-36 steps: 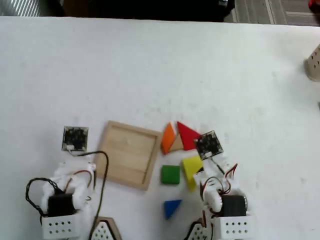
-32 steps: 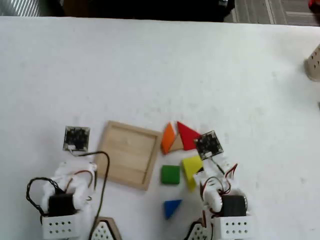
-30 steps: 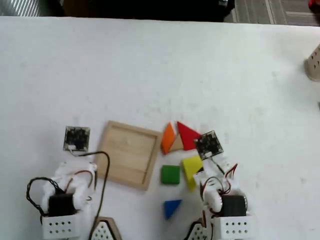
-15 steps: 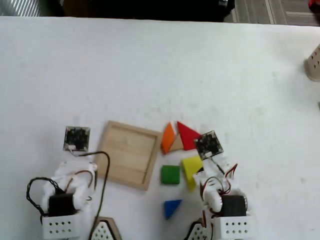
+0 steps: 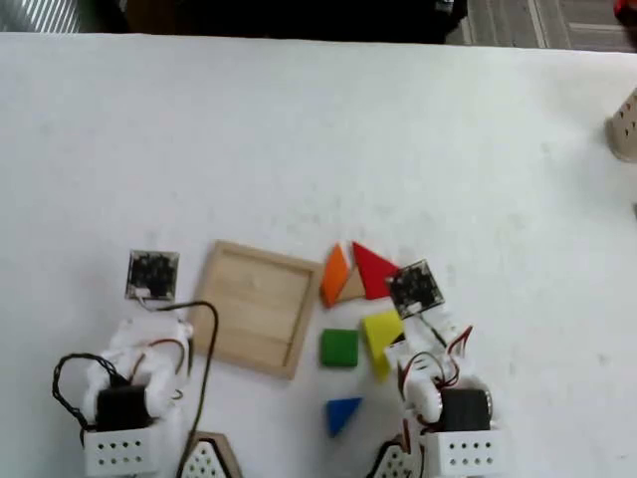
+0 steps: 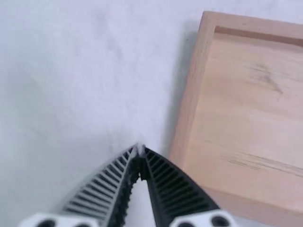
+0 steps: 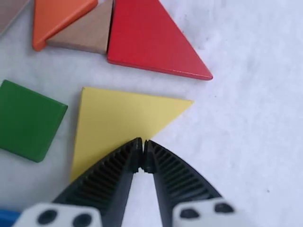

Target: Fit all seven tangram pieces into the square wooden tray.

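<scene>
The square wooden tray [image 5: 254, 306] lies with nothing in it, left of the pieces; its corner is also close in the left wrist view [image 6: 246, 109]. My left gripper [image 6: 138, 152] is shut, just beside the tray's rim. To the tray's right lie an orange piece [image 5: 335, 274], a plain wood triangle [image 5: 352, 288], a red triangle [image 5: 373, 269], a yellow triangle [image 5: 381, 336], a green square [image 5: 339, 348] and a blue triangle [image 5: 341, 413]. My right gripper [image 7: 140, 144] is shut, its tips over the yellow triangle [image 7: 118, 120], near the red triangle [image 7: 147, 40] and green square [image 7: 28, 120].
Both arm bases [image 5: 119, 418] [image 5: 448, 423] sit at the table's near edge. A wooden object [image 5: 207, 456] pokes in at the bottom edge between them. A pale perforated object [image 5: 624, 124] stands at the far right. The white table stretches open beyond the pieces.
</scene>
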Controlling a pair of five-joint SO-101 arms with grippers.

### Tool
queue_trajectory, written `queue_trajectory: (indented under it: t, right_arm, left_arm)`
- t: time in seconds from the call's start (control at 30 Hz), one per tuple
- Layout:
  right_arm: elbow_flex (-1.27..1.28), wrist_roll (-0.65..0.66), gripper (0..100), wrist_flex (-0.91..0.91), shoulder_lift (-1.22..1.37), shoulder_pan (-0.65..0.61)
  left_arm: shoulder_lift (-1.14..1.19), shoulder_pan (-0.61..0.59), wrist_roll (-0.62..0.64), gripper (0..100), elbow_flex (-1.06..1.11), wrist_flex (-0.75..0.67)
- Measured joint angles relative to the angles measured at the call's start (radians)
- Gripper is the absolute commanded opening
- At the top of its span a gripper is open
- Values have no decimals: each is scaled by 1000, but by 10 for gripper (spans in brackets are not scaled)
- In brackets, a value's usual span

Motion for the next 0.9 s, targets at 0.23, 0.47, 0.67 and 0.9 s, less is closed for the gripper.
queue_trajectory:
  t: [0.23, 0.47, 0.67, 0.9]
  right_arm:
    - [0, 0, 18, 0, 0, -5]
    - [-6, 2, 18, 0, 0, 97]
    - [-12, 2, 18, 0, 0, 233]
    - [-12, 2, 18, 0, 0, 245]
  left_arm:
    - [0, 0, 0, 24, -8, -15]
    - [0, 0, 0, 24, -68, -48]
    - [0, 2, -78, 38, -249, -32]
    - [292, 5, -69, 152, -427, -46]
